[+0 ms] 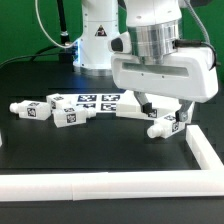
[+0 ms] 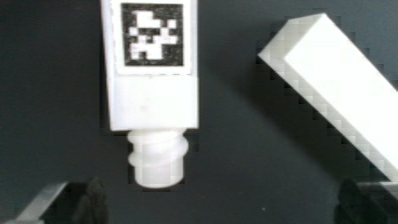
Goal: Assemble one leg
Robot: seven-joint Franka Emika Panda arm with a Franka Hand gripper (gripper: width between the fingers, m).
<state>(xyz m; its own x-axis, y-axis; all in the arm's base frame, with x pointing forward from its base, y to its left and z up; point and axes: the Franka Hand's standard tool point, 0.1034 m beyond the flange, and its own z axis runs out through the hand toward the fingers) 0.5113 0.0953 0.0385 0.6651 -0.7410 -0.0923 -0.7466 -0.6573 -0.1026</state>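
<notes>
**Exterior view.** The gripper (image 1: pixel 167 110) hangs low over the leg (image 1: pixel 164 127), which lies flat on the black table (image 1: pixel 60 150). The leg is near the white border rail (image 1: pixel 205 152) on the exterior view's right. A second leg (image 1: pixel 25 108) and a third leg (image 1: pixel 66 115) lie well apart from it. Bare table separates the leg from the rail.

**Wrist view.** The fingers (image 2: pixel 54 205) stand apart, on either side of the narrower end of the leg (image 2: pixel 151 90), without contact. A white bar (image 2: pixel 329 80) lies beside the leg with a dark gap between.

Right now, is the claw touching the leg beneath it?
Apart. In the wrist view the claw is open, and black table shows between the leg and each side's finger.
</notes>
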